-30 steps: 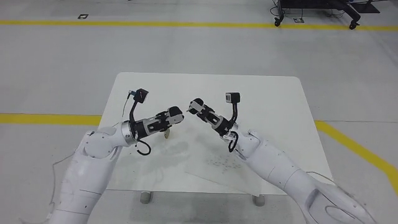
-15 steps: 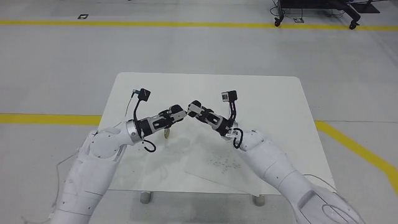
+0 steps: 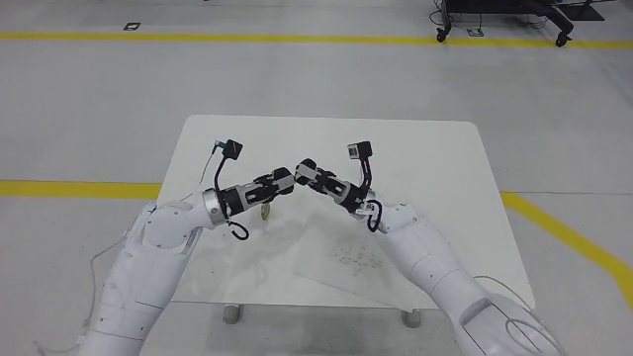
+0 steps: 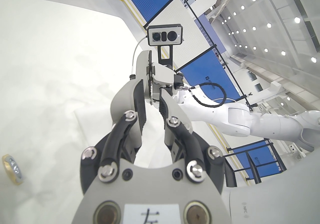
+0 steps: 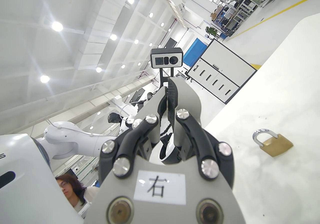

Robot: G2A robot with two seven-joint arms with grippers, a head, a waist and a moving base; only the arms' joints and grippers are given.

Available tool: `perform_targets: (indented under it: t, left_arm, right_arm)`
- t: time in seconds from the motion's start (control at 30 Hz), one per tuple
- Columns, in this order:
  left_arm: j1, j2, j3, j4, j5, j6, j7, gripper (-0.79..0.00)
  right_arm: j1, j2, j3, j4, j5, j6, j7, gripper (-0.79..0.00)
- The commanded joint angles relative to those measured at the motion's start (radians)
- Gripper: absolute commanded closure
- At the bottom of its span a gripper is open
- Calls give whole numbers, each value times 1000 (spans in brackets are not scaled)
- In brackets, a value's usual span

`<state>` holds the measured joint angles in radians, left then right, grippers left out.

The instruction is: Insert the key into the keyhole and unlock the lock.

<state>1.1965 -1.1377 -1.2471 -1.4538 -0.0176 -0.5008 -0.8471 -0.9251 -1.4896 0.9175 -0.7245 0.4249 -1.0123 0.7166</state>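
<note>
A brass padlock with steel shackle (image 5: pixel 273 145) lies on the white table (image 5: pixel 275 72). The left gripper (image 4: pixel 151 87) is nearly closed; the right gripper (image 5: pixel 168 87) is pinched, contents unclear. Likely handover: align tips squarely.

There are one table (image 3: pixel 425 158), one lock (image 5: pixel 275 145), two arms, the left arm (image 3: pixel 168 232) and the right arm (image 3: pixel 425 252), two grippers, the left gripper (image 3: pixel 285 176) and the right gripper (image 3: pixel 303 169), and two wrist cameras (image 3: pixel 226 148), one per arm.
</note>
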Motion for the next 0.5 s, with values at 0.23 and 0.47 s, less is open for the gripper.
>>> perform_targets:
  t: [0.23, 0.47]
  left_arm:
    - [-3, 3, 9, -4, 15, 34, 12, 0]
    - [3, 6, 6, -9, 16, 53, 43, 0]
  right_arm:
    - [-8, -29, 74, 20, -34, 0, 50, 0]
    - [-13, -43, 126, 28, -48, 0, 91, 0]
